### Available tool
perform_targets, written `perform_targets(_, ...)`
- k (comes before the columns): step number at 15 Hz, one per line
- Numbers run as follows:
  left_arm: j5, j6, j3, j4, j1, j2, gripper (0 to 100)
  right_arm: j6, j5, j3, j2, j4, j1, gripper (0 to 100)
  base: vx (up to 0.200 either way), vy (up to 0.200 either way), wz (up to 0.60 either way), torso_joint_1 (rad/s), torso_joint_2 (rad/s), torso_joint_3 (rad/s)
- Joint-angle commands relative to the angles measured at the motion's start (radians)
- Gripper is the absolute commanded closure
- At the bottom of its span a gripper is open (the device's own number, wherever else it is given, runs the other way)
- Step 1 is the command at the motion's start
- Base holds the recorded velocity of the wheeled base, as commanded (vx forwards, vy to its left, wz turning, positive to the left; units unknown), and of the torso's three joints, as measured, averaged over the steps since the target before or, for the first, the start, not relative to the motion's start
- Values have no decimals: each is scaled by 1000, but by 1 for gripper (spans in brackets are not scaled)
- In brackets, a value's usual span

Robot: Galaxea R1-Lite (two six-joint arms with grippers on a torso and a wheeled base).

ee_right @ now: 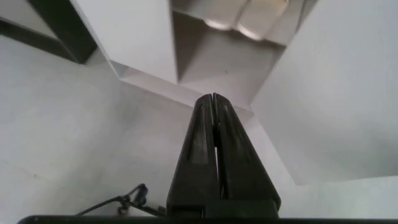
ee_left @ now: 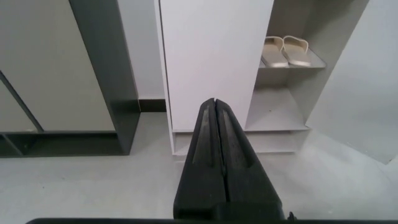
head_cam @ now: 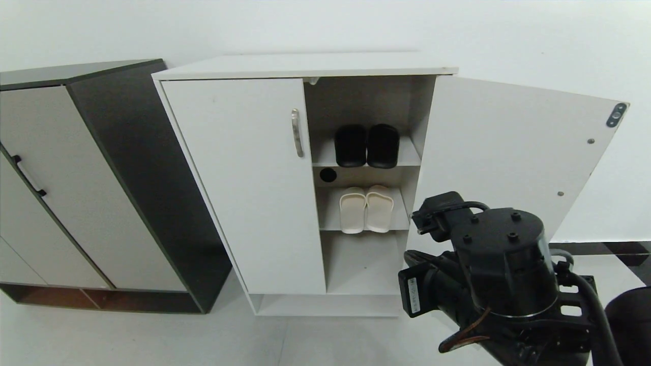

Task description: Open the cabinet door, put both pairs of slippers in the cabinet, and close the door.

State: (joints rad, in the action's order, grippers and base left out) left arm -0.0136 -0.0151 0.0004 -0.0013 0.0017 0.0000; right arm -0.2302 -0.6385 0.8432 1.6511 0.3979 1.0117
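Inside open cabinet (head_cam: 305,66), black slippers (head_cam: 366,146) above white slippers (head_cam: 366,209)

Bare indoor room arranged like a home entryway. A white two-door cabinet (head_cam: 244,188) is standing against a plain white wall (head_cam: 325,25) on a pale grey floor (head_cam: 152,340), beside a grey-fronted, dark-sided cabinet (head_cam: 51,203). A pair of black slippers (head_cam: 366,146) and a pair of cream slippers (head_cam: 366,208) are lying on its shelves.

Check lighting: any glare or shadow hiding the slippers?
Head view: even light, no glare; cabinet interior shaded, yet black slippers and white slippers are distinct. Left wrist view: shut left pincer covers the centre; white slippers evenly lit.
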Motion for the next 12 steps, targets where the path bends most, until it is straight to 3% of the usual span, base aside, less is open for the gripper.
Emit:
perform_targets(1,-2,0,0,-2,0,0,100,0,0,-1,-1,2,4,100,0,0,0,66,-569,-354)
perform_targets(12,0,0,0,-2,0,0,100,0,0,0,1,1,4,100,0,0,0,130,-479,-327)
